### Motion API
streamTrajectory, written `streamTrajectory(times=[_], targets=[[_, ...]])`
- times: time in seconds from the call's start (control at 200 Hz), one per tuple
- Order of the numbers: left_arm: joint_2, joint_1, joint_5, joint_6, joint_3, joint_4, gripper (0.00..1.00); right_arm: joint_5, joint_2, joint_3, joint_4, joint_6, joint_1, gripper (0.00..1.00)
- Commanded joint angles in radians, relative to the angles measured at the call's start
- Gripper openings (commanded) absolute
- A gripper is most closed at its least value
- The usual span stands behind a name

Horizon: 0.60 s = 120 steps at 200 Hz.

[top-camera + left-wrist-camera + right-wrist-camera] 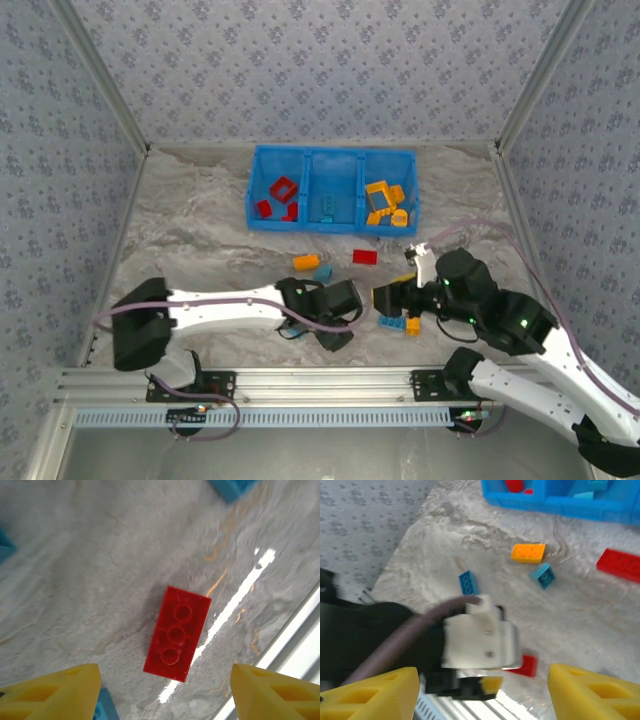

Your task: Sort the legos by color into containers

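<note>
Overhead: the blue bin (330,227) stands far on the table (200,230). It holds red bricks (283,190) in its left compartment, teal in the middle and orange-yellow bricks (380,196) on the right. An orange brick (306,262) and a teal brick (323,272) lie loose nearer.

Left wrist: the left gripper (162,695) gapes wide, empty, over a flat red brick (177,632).

Right wrist: the right gripper (482,695) gapes wide, empty.

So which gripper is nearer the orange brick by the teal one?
Left. The left gripper is just right of the orange brick; the right gripper is farther right.
</note>
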Motion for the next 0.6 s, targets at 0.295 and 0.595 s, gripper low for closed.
streamTrajectory(times=[0.295, 0.595], targets=[[0.22, -0.005, -0.015, 0.12, 0.097, -0.019, 0.73, -0.043, -0.137, -0.026, -0.097, 0.169, 0.051, 0.75], [0.24, 0.002, -0.031, 0.102, 0.093, 0.014, 0.36, -0.021, -0.139, -0.058, -0.076, 0.18, 0.051, 0.72]])
